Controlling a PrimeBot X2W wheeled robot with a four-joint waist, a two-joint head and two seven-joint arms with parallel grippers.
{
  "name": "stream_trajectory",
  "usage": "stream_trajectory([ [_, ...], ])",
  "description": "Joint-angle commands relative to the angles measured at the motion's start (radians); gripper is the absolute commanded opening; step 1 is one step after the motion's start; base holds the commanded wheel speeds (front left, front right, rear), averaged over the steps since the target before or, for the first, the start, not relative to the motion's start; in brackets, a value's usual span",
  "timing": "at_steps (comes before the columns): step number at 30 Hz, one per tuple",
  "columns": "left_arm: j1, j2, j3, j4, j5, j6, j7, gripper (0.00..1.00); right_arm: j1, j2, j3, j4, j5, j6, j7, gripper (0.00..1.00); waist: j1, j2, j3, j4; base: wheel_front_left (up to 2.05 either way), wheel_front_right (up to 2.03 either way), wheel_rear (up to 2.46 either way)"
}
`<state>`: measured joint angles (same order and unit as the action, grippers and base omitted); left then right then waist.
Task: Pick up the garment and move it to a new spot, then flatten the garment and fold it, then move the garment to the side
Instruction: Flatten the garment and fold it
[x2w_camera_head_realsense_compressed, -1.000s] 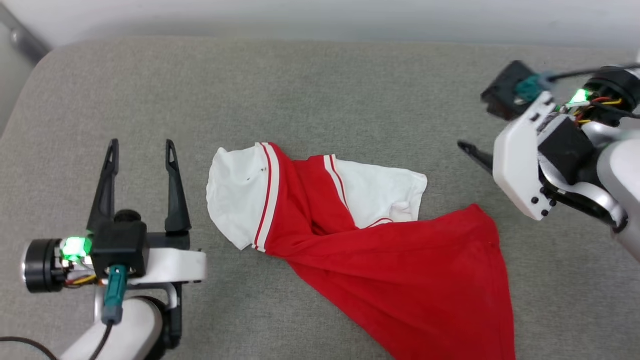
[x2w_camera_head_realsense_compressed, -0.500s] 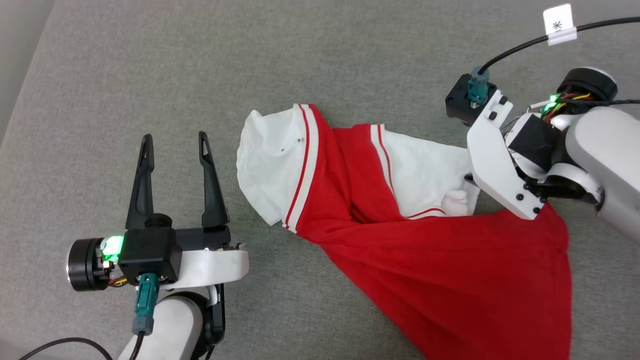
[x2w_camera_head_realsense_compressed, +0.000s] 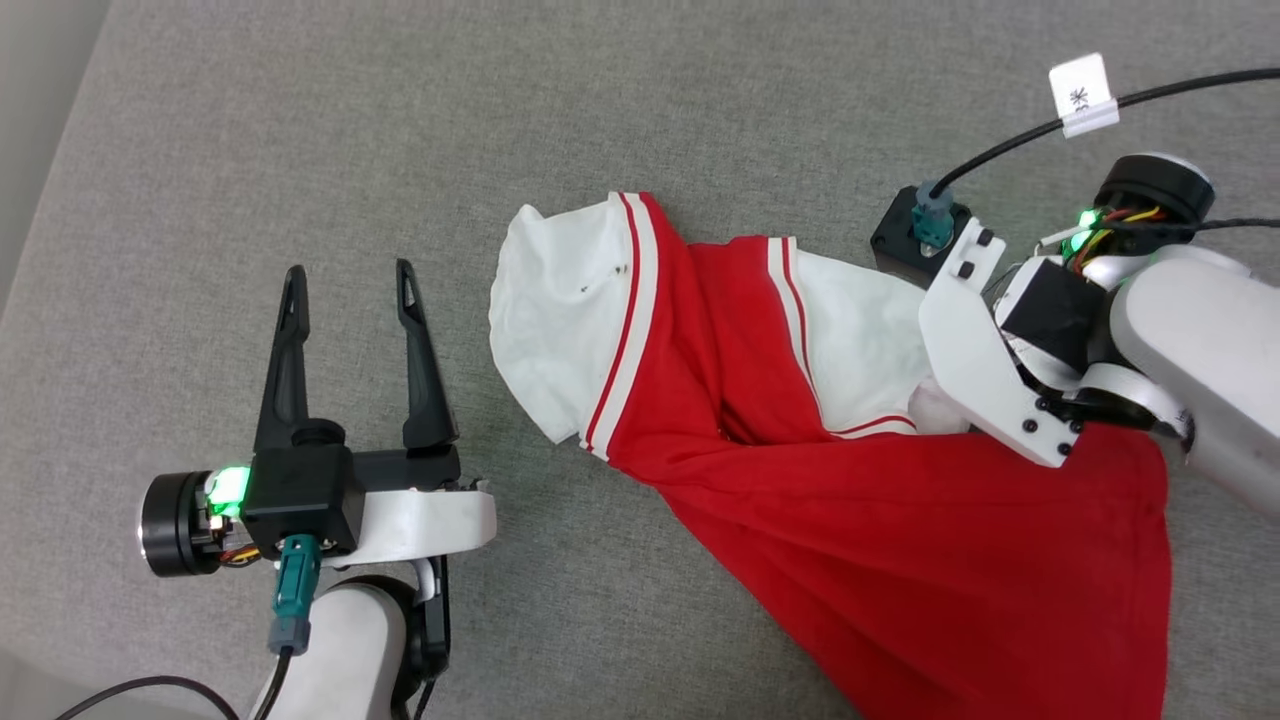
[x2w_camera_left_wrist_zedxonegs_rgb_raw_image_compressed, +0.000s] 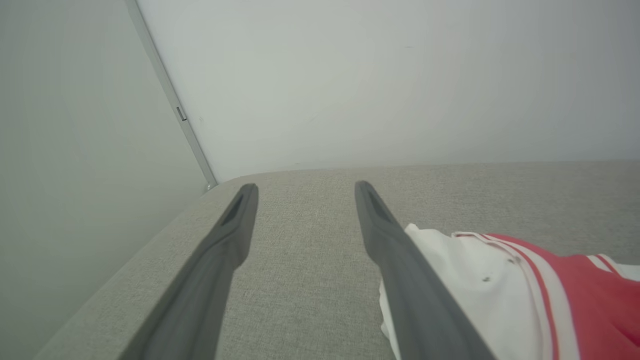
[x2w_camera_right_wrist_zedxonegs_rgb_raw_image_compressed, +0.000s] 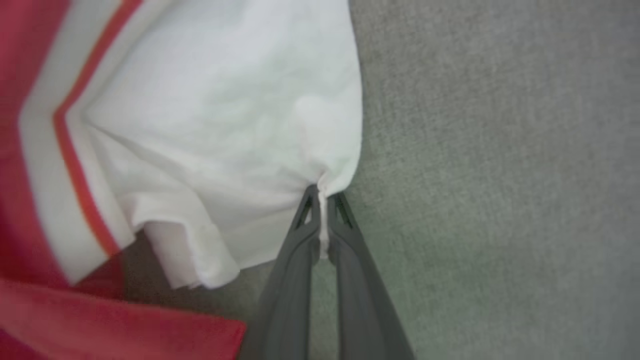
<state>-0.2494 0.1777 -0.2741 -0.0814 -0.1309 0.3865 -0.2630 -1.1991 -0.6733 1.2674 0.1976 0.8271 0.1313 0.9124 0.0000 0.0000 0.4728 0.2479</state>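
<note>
The garment, red with white sleeves and red-white stripe trim, lies crumpled and twisted on the grey fabric surface. In the right wrist view my right gripper is shut on the edge of the garment's white sleeve, with a pinch of cloth between the fingertips. In the head view the white wrist housing covers those fingers at the right sleeve. My left gripper stands open just left of the other white sleeve, with nothing between its fingers; the garment lies beside its right finger.
The grey surface's rounded edge meets a pale wall at the far left. A black cable with a white tag runs to the right wrist.
The camera has shifted. My right gripper came in over the right white sleeve and shut on its edge. The left gripper stays open in the same stance.
</note>
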Motion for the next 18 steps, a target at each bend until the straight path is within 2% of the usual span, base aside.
stream_trajectory([
  [1,0.013,-0.009,0.014,0.005,0.010,-0.010,-0.002,1.00,0.025,0.000,0.020,0.015,-0.003,-0.001,-0.020,0.00,0.0000,0.0000,-0.025,-0.016,0.00,0.00,0.00],
  [5,0.039,-0.017,0.044,0.018,0.028,-0.033,-0.002,1.00,-0.020,0.020,0.013,-0.001,-0.006,-0.001,-0.102,0.00,0.0000,0.0000,-0.080,-0.042,0.00,0.00,0.00],
  [6,0.065,-0.023,0.060,0.023,0.038,-0.045,-0.002,1.00,-0.046,0.016,0.013,-0.029,0.011,-0.001,-0.147,0.00,0.0000,0.0000,-0.122,-0.064,0.00,0.00,0.00],
  [10,0.102,-0.028,0.083,0.024,0.050,-0.059,-0.002,1.00,-0.076,-0.023,0.013,-0.082,0.031,-0.001,-0.190,0.00,0.0000,0.0000,-0.168,-0.097,0.00,0.00,0.00],
  [14,0.132,-0.036,0.104,0.025,0.055,-0.071,-0.002,1.00,-0.097,-0.107,0.013,-0.124,0.057,-0.001,-0.222,0.00,0.0000,0.0000,-0.199,-0.122,0.00,0.00,0.00],
  [18,0.157,-0.041,0.117,0.024,0.061,-0.084,-0.002,1.00,-0.073,-0.208,0.007,-0.108,0.103,-0.001,-0.247,0.00,0.0000,0.0000,-0.212,-0.152,0.00,0.00,0.00],
])
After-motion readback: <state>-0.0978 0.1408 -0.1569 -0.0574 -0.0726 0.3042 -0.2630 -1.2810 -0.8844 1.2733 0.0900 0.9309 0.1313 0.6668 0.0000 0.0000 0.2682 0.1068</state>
